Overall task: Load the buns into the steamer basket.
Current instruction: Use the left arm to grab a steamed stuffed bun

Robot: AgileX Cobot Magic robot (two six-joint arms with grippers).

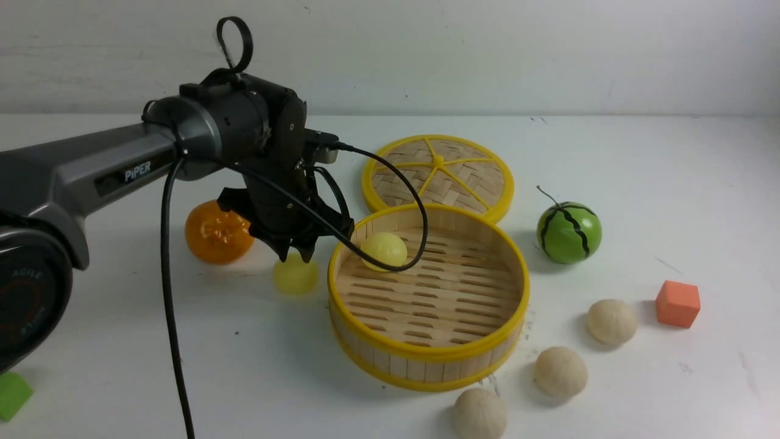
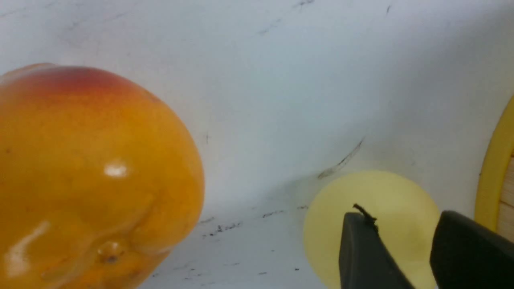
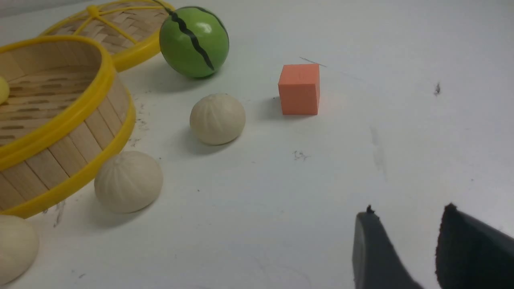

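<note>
Scuffed white tabletop (image 1: pixel 670 183), pale wall (image 1: pixel 548 49) behind, left gripper (image 1: pixel 298 256) fingers parted just over a smooth pale yellow bun (image 1: pixel 295 277) beside the round bamboo steamer basket (image 1: pixel 426 363), second yellow bun (image 1: pixel 384 250) inside, three pleated cream buns (image 1: pixel 612 321) outside, right gripper (image 3: pixel 408 208) fingers parted, empty.

Outstretched left arm (image 1: pixel 91 174), left fingers (image 2: pixel 361 257) seemingly parted, right fingers (image 3: pixel 373 257) apart

The steamer basket (image 1: pixel 420 366) has matt pale wooden slats and shiny yellow plastic rims, the lid (image 1: pixel 469 183) at its twelve o'clock is woven bamboo strip, the orange (image 1: pixel 216 235) and watermelon ball (image 1: pixel 569 232) are glossy, the pale yellow buns (image 1: pixel 382 249) (image 1: pixel 295 275) look smooth, and the beige buns (image 1: pixel 612 321) (image 1: pixel 560 372) (image 1: pixel 479 413) look matt and finely pleated.
</note>
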